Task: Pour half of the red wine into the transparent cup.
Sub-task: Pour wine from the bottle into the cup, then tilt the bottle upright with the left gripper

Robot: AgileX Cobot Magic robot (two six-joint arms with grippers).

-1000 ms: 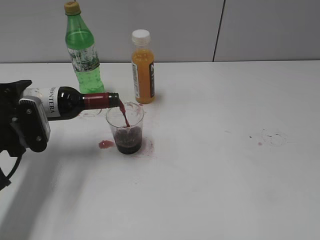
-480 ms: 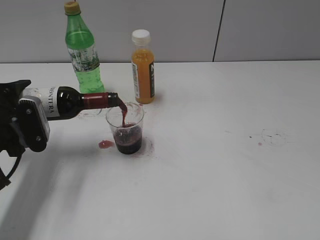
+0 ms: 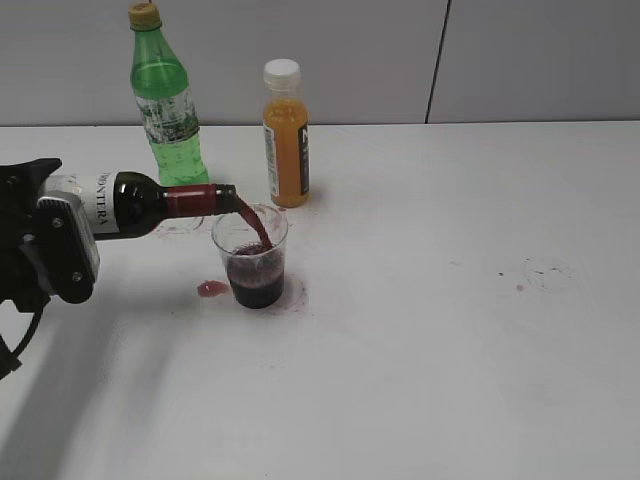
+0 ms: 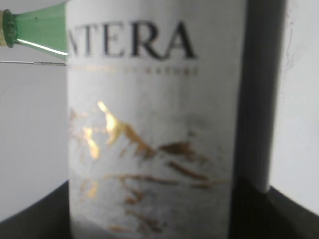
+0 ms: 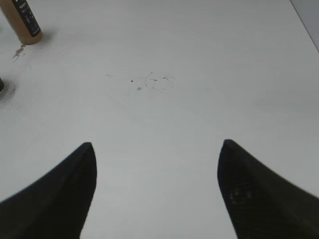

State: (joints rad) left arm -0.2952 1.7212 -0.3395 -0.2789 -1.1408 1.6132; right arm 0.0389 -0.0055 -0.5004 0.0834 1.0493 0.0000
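We've got the left gripper (image 3: 50, 250) clamped round the wine bottle (image 3: 135, 203) at frame left, red wine (image 3: 256, 232) streaming into the transparent cup (image 3: 251, 256) mid-frame, right gripper (image 5: 157, 194) idle and spread, so we'd tilt back gently.

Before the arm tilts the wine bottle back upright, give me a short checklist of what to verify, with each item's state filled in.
1. Left end effector holds the wine bottle: ok; the bottle fills the left wrist view.
2. Bottle mouth over the transparent cup: ok.
3. Stream of red wine lands inside the cup: ok.
4. Cup not overfilled: ok, wine sits well below the rim.
5. Table clean: not ok, a red puddle lies left of the cup.
6. Half the bottle poured: cannot tell.
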